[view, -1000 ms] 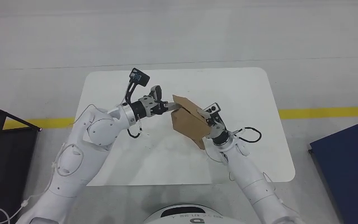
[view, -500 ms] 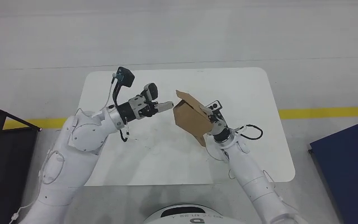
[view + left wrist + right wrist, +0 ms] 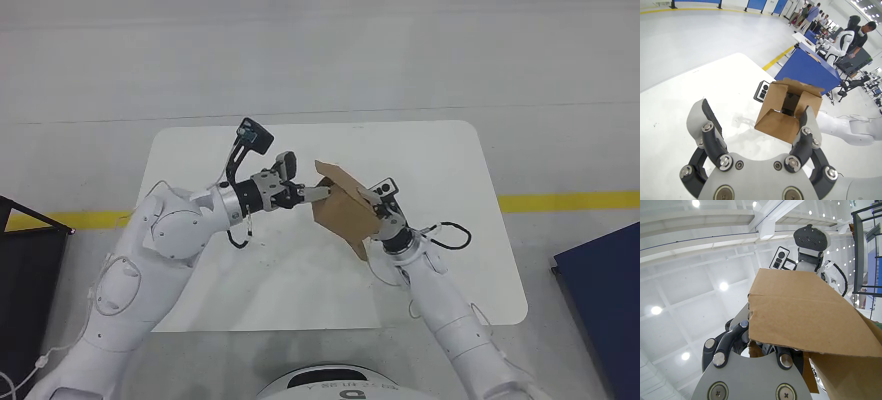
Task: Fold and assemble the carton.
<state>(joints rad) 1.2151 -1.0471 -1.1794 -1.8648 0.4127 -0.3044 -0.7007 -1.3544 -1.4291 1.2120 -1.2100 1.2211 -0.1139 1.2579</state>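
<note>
My right end effector (image 3: 384,220) grips the carton (image 3: 338,212); its long axis and open mouth point at my left end effector (image 3: 756,106), spread wide just beside it.

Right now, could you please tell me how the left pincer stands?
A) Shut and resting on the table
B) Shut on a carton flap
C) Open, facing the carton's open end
C: in the left wrist view, the left pincer has its fingers spread wide apart in front of the open end of the carton.
</note>
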